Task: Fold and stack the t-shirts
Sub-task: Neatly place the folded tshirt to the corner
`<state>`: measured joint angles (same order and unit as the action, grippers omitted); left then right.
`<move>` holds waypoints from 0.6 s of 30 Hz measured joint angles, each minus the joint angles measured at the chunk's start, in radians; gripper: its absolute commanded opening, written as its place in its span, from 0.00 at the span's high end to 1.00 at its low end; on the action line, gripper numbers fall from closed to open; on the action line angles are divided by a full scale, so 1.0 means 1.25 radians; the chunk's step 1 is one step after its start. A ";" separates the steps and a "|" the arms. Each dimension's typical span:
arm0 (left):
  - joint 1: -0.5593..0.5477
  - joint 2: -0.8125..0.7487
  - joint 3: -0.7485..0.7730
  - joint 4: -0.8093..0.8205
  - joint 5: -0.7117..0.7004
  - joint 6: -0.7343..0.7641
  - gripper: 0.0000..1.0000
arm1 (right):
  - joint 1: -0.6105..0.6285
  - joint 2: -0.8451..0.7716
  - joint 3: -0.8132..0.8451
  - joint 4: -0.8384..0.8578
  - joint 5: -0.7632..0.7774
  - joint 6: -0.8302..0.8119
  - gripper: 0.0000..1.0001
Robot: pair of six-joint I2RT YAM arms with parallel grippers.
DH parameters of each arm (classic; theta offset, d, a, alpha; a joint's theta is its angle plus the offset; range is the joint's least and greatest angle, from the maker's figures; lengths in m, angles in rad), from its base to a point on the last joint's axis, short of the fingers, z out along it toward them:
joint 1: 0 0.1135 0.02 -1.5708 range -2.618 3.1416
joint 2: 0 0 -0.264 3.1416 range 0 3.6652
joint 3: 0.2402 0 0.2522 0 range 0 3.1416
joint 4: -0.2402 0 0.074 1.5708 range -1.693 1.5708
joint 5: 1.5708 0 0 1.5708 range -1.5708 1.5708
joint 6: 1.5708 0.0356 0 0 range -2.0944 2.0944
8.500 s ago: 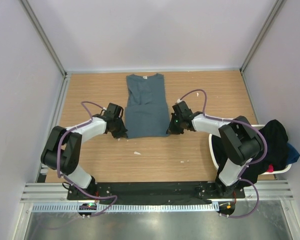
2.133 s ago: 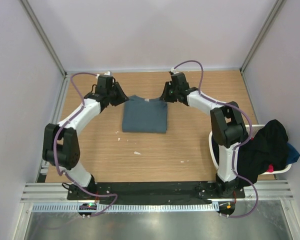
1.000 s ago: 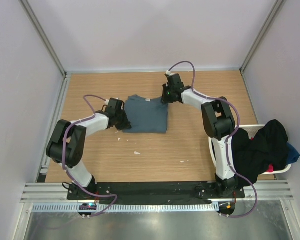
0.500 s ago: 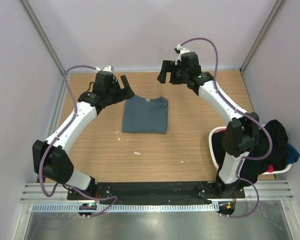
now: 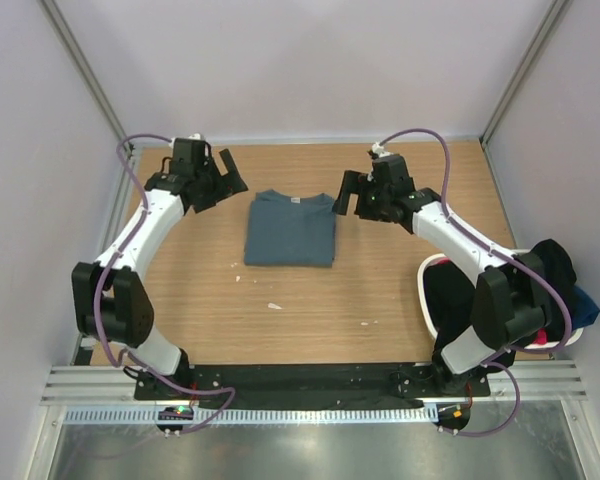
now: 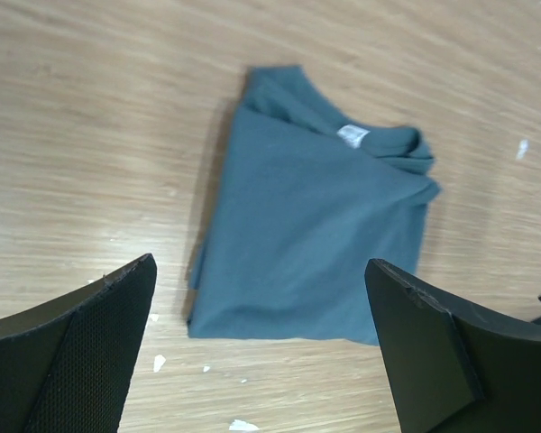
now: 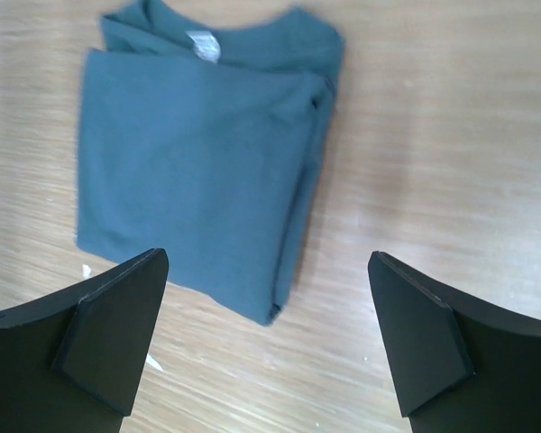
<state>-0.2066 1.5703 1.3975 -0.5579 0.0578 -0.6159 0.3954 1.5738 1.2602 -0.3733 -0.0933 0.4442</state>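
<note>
- At the near right of the wooden table (image 5: 310,310), a white plastic laundry basket (image 5: 427,272) holds a heap of black, blue and red t-shirts (image 5: 540,285).
- Mid-table, the slate blue-grey round-necked cloth t-shirt (image 5: 290,230) lies folded into a flat rectangle, collar farthest.
- Beyond its far left corner, the left gripper (image 5: 228,172) hangs apart from it, jaws spread wide and empty.
- The right gripper (image 5: 343,195) hangs just right of the collar, equally wide and empty.
</note>
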 measured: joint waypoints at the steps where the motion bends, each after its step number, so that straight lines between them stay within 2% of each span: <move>1: 0.005 0.010 -0.010 0.002 0.003 0.000 0.02 | 0.000 -0.004 -0.027 0.006 0.005 0.011 0.00; 10: 0.009 0.122 -0.079 0.042 0.040 -0.004 0.12 | 0.001 -0.005 -0.177 0.078 0.022 0.085 0.00; 18: 0.009 0.177 -0.111 0.081 0.061 -0.004 0.19 | 0.024 0.142 -0.179 0.188 -0.002 0.123 0.00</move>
<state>-0.1959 1.7912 1.2587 -0.4561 0.1337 -0.6209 0.4259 1.7508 1.0359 -0.1383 -0.0952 0.5980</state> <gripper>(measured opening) 0.830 0.996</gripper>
